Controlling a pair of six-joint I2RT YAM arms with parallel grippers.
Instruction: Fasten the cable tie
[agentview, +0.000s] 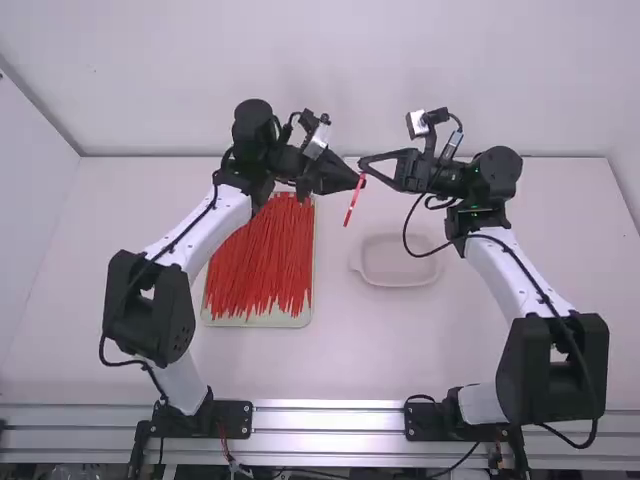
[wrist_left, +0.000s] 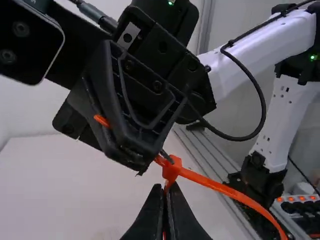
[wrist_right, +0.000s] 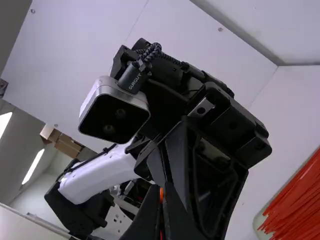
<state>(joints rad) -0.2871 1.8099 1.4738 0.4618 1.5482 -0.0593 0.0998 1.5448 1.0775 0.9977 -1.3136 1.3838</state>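
Observation:
A red cable tie (agentview: 349, 210) hangs in the air above the table's middle, between both grippers. My left gripper (agentview: 357, 181) comes from the left and is shut on the tie just below its head (wrist_left: 172, 167); the strap (wrist_left: 235, 192) trails away from the head. My right gripper (agentview: 364, 164) meets it tip to tip from the right. Its fingers (wrist_left: 142, 150) are closed together at the head, and a bit of orange strap (wrist_left: 101, 120) shows at their side. In the right wrist view my own fingertips (wrist_right: 160, 215) sit pressed together with a sliver of orange between them.
A flat tray (agentview: 306, 318) holding many red cable ties (agentview: 262, 258) lies left of centre, under the left arm. A shallow white bowl (agentview: 362, 262) sits right of it, below the grippers. The loose ties (wrist_right: 300, 200) also show in the right wrist view.

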